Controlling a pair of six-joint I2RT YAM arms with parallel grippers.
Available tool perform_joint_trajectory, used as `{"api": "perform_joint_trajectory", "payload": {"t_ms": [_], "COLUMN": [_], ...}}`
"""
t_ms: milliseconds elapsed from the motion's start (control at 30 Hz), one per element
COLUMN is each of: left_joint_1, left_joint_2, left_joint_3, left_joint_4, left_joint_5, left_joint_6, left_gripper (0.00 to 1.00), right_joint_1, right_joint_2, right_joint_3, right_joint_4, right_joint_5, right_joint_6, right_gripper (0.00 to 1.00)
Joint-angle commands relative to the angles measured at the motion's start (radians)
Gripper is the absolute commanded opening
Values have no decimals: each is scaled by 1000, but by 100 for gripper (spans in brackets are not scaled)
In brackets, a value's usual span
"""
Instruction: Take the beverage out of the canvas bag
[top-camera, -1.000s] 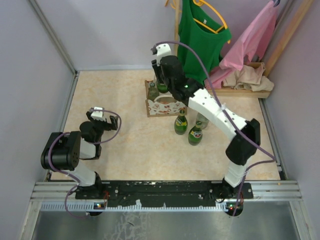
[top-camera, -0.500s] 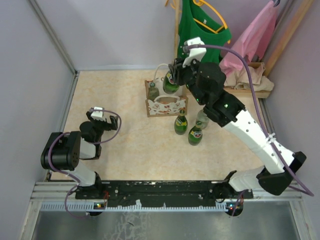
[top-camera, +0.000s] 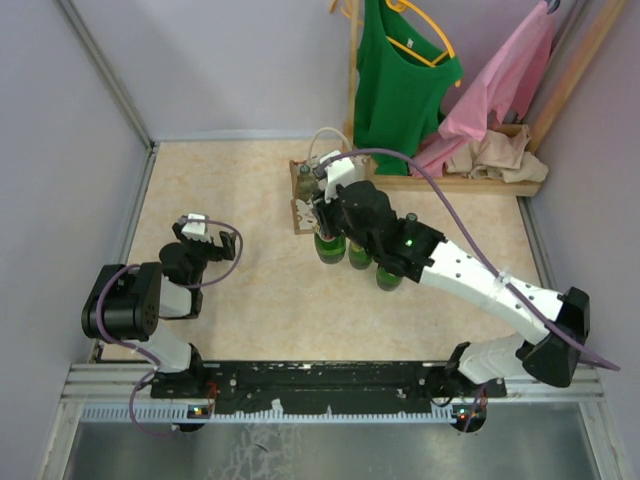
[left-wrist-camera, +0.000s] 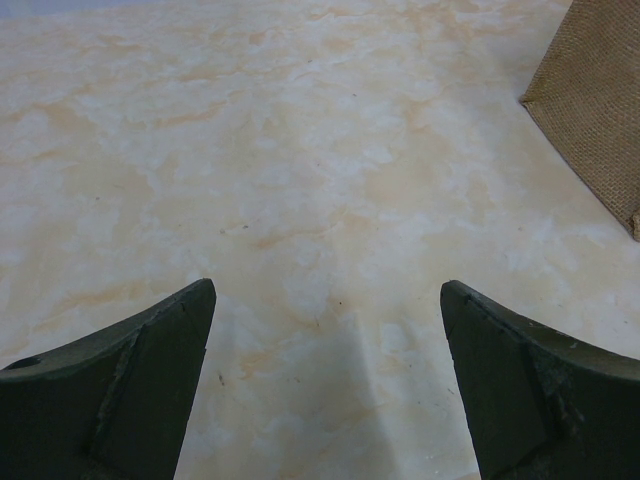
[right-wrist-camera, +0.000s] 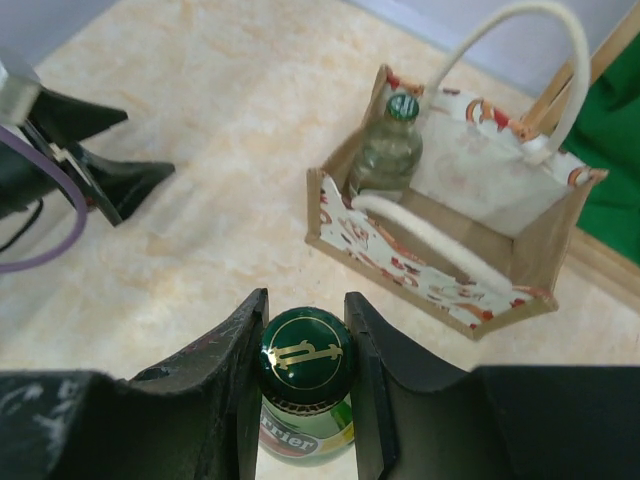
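**A:** Starting at the left, is anything new there?

**B:** No. The left arm (top-camera: 160, 285) sits folded near its base, as it did a second ago. Its jaws are spread wide over the bare marbled beige surface (left-wrist-camera: 300, 150), with nothing between them.

**A:** And the small tan canvas bag with white looped handles (right-wrist-camera: 440, 275)?

**B:** It stands toward the back middle of the surface. One clear glass bottle with a green cap (right-wrist-camera: 385, 155) is left inside (at the bag's left end). A second ago the right arm (top-camera: 450, 265) was reaching down into the bag, and half a second ago it held a bottle above it.

**A:** Now?

**B:** That green glass bottle with the gold-printed cap (right-wrist-camera: 305, 362) is out and in front of the bag. It is just left of two similar green bottles (top-camera: 390, 277) standing there. The right jaws are clamped on its neck, one on each side of the cap.

**A:** So this one is done?

**B:** Nearly, I judge. It is clear of the bag, but its base does not rest on the surface yet. Lowering it to the surface and letting go would finish it, and the clear bottle is yet to come out.
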Motion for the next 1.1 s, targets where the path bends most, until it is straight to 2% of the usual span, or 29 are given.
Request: {"api": "perform_joint_trajectory", "payload": {"t_ms": [0, 233, 367, 533, 900, 1067], "left_joint_1": [-6, -6, -6, -6, -6, -7], "left_joint_2": [1, 1, 1, 1, 1, 1], "left_joint_3": [14, 14, 14, 14, 14, 14], "left_joint_4": [8, 8, 8, 8, 9, 8], "left_joint_5": [-3, -3, -2, -2, -3, -2], "left_joint_6": [5, 5, 5, 6, 6, 6], "left_gripper": [100, 100, 100, 100, 100, 100], "right_joint_1": [-2, -7, -37, -67, -67, -66], "right_joint_2": [8, 99, 139, 161, 183, 194], "right_joint_3": [-8, -77, -141, -218, -305, -324], "right_joint_4": [171, 239, 319, 439, 653, 673], "right_joint_5": [33, 73, 44, -9, -45, -62], "right_joint_6": [55, 70, 112, 162, 149, 136], "right_gripper": [0, 0, 0, 0, 0, 0]}}
